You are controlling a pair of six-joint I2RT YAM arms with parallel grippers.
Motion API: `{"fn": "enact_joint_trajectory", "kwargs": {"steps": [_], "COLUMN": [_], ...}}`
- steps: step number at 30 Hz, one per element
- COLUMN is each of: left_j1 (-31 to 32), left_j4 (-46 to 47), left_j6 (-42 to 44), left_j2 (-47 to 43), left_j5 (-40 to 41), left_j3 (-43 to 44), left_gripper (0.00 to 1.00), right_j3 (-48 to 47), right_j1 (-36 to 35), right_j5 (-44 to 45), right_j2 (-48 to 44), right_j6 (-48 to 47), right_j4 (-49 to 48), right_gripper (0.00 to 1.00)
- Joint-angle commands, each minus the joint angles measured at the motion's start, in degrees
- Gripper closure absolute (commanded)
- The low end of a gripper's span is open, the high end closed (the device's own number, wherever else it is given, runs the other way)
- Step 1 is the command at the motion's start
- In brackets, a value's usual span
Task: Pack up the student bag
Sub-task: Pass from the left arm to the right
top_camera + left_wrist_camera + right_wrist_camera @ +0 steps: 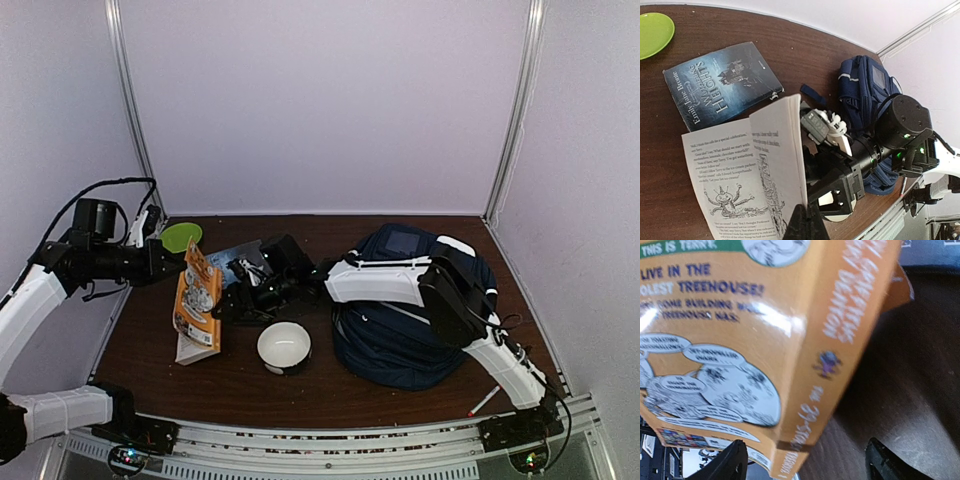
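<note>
**Student bag.** The student bag [395, 355] is lying on the right half of the table [300, 392], with the right arm crossing over it. Whether its mouth is standing open cannot be told.

**Item in hand.** The orange paperback [197, 300] is hanging left of the white bowl [284, 345], well apart from the bag, with its pages fanning open.

**Grippers.** The left gripper [805, 219] is pinching a sheaf of pages, jaws pressed together on the paper. The right gripper [805, 445] is facing the spine's lower end with its jaws spread wide. One finger is sitting on each side, neither evidently touching.

**Recommendation.** The right jaws should be closing across the spine and both covers, not on loose leaves, before the left releases. The carry should be passing above the bowl and clear of the dark paperback [722, 85] lying near it. The book should be going into the bag spine first.
</note>
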State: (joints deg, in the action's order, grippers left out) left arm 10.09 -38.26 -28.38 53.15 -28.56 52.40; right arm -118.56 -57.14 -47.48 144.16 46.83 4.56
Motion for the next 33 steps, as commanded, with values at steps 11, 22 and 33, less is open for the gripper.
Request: {"fn": "enact_joint_trajectory", "kwargs": {"steps": [11, 22, 33], "left_j1": [-2.1, -2.7, -2.6], "left_j4": [0.9, 0.0, -3.2], "left_j6": [0.0, -4.0, -4.3], "left_j2": [-0.6, 0.8, -0.3], "left_j5": [5.5, 12.3, 15.7], "left_j3": [-5.4, -11.8, -9.3], "left_gripper": [1.00, 1.00, 0.63], "right_j3": [-5.0, -7.4, -12.7], "right_j1": [-2.2, -2.1, -2.0], "right_j5": [-4.9, -2.5, -1.3], "right_j2": [7.5, 9.5, 9.2], "right_j6": [11.3, 12.6, 4.1], "right_j4": [-21.8, -24.1, -14.5], "right_gripper": [0.24, 0.61, 1.00]}}
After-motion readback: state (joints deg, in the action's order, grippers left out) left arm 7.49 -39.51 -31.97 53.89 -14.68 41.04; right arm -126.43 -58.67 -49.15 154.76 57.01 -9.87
